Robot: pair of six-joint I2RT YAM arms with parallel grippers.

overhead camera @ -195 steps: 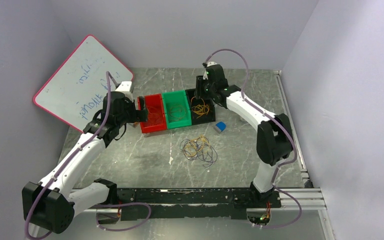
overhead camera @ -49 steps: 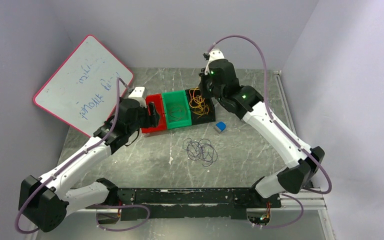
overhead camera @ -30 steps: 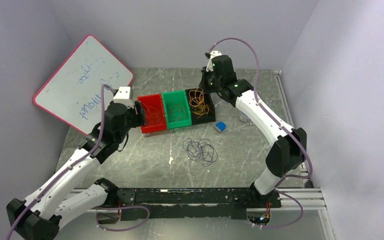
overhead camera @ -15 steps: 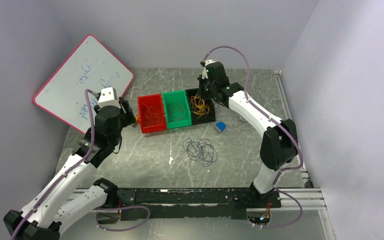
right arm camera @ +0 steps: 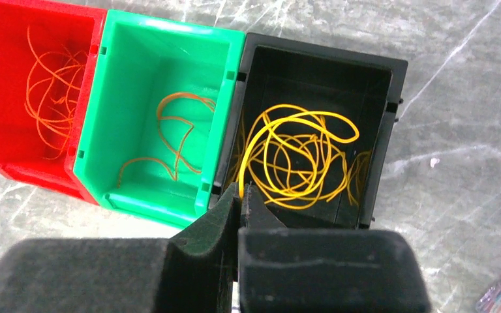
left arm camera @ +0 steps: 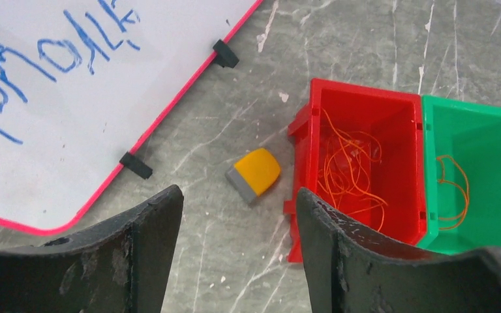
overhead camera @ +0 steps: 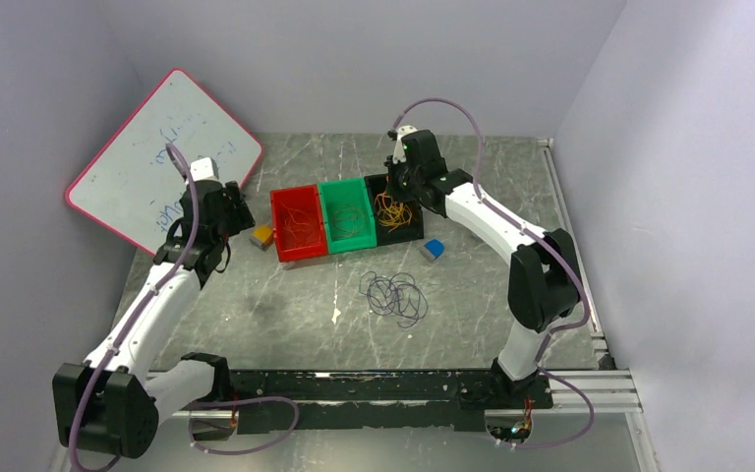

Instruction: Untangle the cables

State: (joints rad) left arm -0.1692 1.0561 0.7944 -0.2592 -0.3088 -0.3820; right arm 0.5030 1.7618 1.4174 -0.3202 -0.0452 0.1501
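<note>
A dark purple cable (overhead camera: 393, 295) lies loosely coiled on the table in front of the bins. Thin orange cables lie in the red bin (left arm camera: 349, 176) (right arm camera: 49, 98) and in the green bin (right arm camera: 169, 130). A yellow cable (right arm camera: 300, 156) (overhead camera: 391, 208) is coiled in the black bin. One of its strands runs up into the tips of my right gripper (right arm camera: 241, 189) (overhead camera: 398, 182), which is shut just above that bin's near wall. My left gripper (left arm camera: 238, 202) (overhead camera: 231, 208) hangs open and empty over bare table, left of the red bin.
A pink-framed whiteboard (overhead camera: 162, 157) (left arm camera: 72, 85) leans at the back left. A small yellow and grey block (left arm camera: 254, 175) (overhead camera: 261, 236) lies beside the red bin (overhead camera: 277, 211). A small blue object (overhead camera: 433, 249) sits in front of the black bin (right arm camera: 385, 130).
My left arm has drawn back to the left, away from the red bin, uncovering the yellow and grey block. My right gripper has shut and is over the black bin with the yellow cable settled lower inside.
</note>
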